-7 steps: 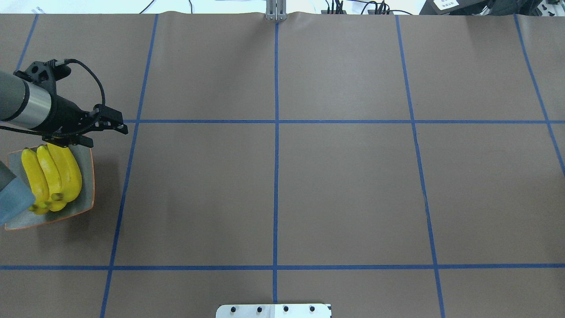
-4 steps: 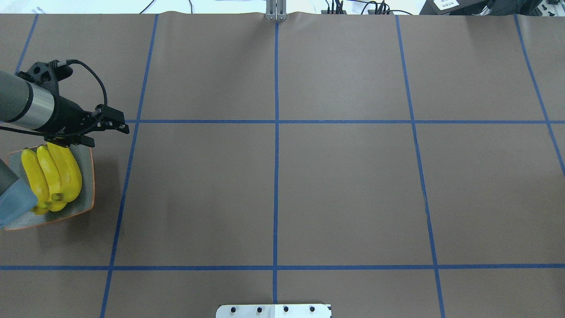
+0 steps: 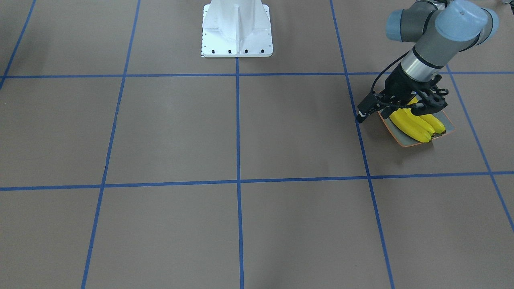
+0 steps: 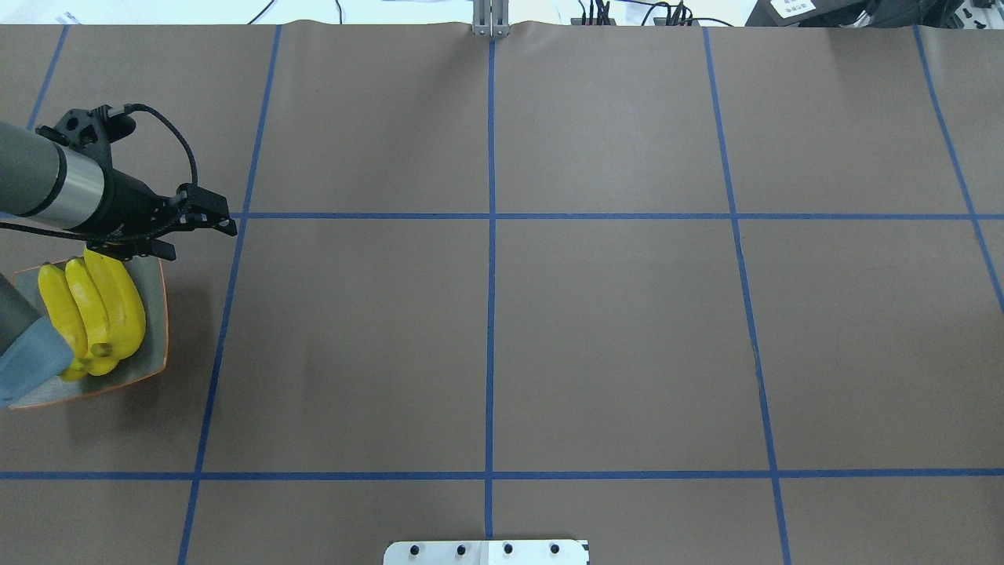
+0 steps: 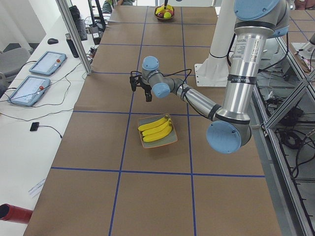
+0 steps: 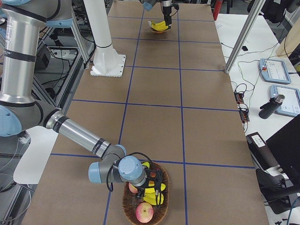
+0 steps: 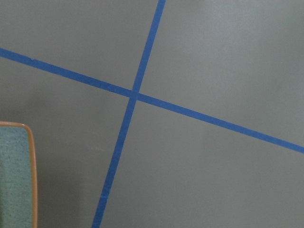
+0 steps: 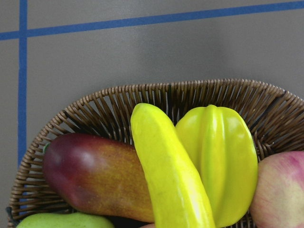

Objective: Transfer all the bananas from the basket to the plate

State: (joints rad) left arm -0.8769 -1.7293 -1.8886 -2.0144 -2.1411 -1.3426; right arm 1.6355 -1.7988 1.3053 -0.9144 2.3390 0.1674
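Three yellow bananas lie side by side on the grey-green plate at the table's left end; they also show in the front view. My left gripper hovers just beyond the plate's far edge, open and empty. Another banana lies in the wicker basket at the right end, between a red-green mango and a yellow starfruit. My right gripper hangs over the basket; it is open, but I cannot tell whether it is starting to close.
The basket also holds a red apple. The white robot base stands at the table's near middle. Blue tape lines grid the brown table. Tablets and cables lie on a side table.
My left gripper has barely moved. The three bananas on the plate have not moved.
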